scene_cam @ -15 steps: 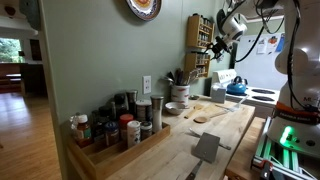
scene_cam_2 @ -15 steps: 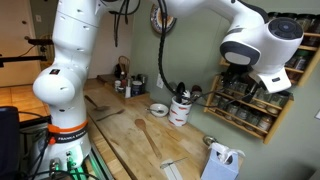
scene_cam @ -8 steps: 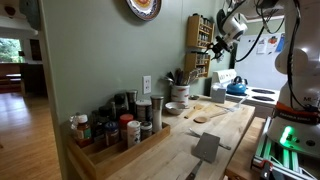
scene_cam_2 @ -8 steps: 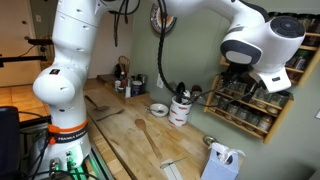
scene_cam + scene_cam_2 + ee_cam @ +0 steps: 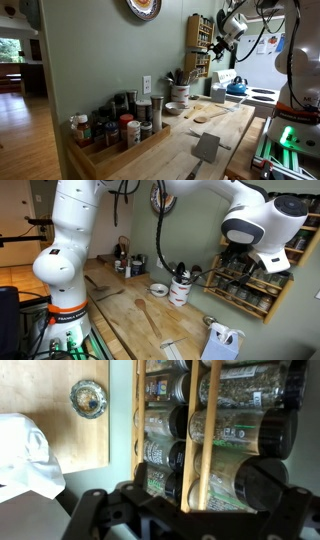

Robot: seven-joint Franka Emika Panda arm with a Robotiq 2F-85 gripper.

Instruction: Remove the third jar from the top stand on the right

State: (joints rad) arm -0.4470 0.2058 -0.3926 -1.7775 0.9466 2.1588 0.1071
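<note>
Dark gripper (image 5: 211, 44), jaws spread wide and empty, faces cylindrical glass jars (image 5: 232, 428) in slatted light-wood rack (image 5: 211, 420).

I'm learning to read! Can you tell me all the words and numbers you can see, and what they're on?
Orange band on the robot arm: "FRANKA EMIKA".
Labels on the small glass spice jars in the tall light-wood rack: print shows in the wrist view, too blurred to read.
Labels on the larger spice bottles in the low wooden crate: too small to read.
</note>
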